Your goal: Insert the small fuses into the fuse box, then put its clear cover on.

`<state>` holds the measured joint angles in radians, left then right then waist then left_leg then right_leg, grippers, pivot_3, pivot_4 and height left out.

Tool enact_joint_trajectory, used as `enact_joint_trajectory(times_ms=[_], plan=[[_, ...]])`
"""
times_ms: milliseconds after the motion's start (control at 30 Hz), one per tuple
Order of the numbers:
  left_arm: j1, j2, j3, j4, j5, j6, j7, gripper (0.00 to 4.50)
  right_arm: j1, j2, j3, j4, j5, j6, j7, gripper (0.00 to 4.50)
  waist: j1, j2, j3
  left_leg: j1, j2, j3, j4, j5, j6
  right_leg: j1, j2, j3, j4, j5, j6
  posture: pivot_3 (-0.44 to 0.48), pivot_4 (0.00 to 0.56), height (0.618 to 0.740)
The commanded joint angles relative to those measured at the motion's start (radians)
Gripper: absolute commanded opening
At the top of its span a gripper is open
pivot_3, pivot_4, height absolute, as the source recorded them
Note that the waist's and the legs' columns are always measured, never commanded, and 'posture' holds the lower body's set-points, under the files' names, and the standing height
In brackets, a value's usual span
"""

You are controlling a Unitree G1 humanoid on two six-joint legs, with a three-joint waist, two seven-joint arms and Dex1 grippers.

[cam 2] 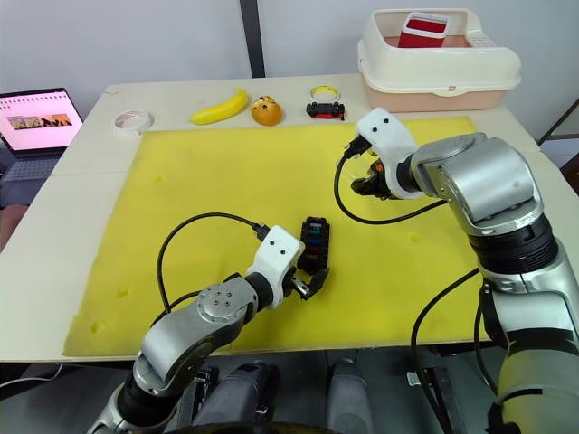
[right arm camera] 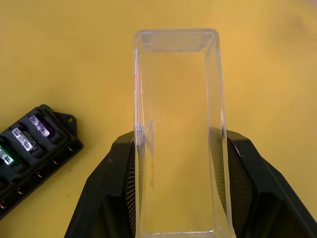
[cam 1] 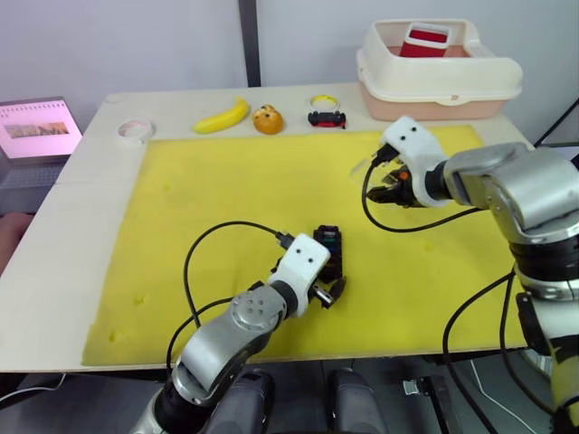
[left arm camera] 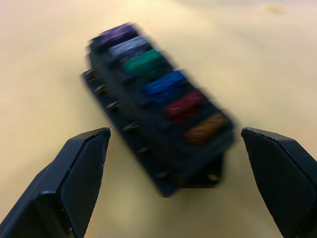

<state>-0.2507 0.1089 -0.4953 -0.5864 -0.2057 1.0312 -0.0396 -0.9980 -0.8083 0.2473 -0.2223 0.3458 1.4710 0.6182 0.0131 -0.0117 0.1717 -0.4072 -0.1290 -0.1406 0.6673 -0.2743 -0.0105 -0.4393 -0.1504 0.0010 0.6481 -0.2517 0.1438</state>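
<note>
Left claw (left arm camera: 173, 188) is nearest, spread wide and holding nothing, right at the near end of the fuse box (cam 2: 314, 243) sitting on the yellow mat (cam 2: 208, 190) over the worktop. Small fuses (left arm camera: 161, 84) are already lined up in its slots. Right claw (right arm camera: 178, 193) is clamped on the clear cover (right arm camera: 176, 134), up above the mat.
</note>
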Motion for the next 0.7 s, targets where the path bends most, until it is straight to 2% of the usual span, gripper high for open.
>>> enact_joint_trajectory(times_ms=[33,133,367,533,700], plan=[[-0.027,-0.027,0.023,0.033,0.041,-0.044,0.019,4.5,-0.032,-0.018,-0.03,-0.023,-0.001,-0.015,-0.004,1.7,0.0,0.0,0.0,0.0,0.0,0.0,0.0,0.0,0.0,0.0,0.0,0.0,0.0,0.0,0.0,0.0,0.15,0.74],[-0.041,-0.022,0.067,0.056,0.053,-0.063,0.01,4.5,-0.029,-0.017,-0.034,-0.025,-0.001,-0.018,-0.007,1.7,-0.001,0.0,0.0,0.0,0.0,0.0,0.0,0.0,0.0,0.0,0.0,0.0,0.0,0.0,0.0,0.0,0.15,0.74],[-0.073,0.108,0.172,0.077,0.009,-0.079,-0.131,4.5,-0.007,-0.006,-0.042,-0.037,0.002,-0.032,-0.014,1.7,-0.001,0.0,0.0,0.0,0.0,0.0,0.0,0.0,0.0,0.0,0.0,0.0,0.0,0.0,0.0,0.0,0.15,0.74],[-0.072,0.132,0.193,0.081,-0.003,-0.081,-0.175,4.5,-0.002,0.003,-0.043,-0.036,0.0,-0.037,-0.021,1.7,-0.001,0.0,0.0,0.0,0.0,0.0,0.0,0.0,0.0,0.0,0.0,0.0,0.0,0.0,0.0,0.0,0.15,0.74],[-0.111,0.172,0.209,0.138,-0.05,-0.118,-0.295,4.5,0.013,0.026,-0.058,-0.041,-0.001,-0.048,-0.041,1.7,-0.001,0.0,0.0,0.0,0.0,0.0,0.0,0.0,0.0,0.0,0.0,0.0,0.0,0.0,0.0,0.0,0.15,0.74]])
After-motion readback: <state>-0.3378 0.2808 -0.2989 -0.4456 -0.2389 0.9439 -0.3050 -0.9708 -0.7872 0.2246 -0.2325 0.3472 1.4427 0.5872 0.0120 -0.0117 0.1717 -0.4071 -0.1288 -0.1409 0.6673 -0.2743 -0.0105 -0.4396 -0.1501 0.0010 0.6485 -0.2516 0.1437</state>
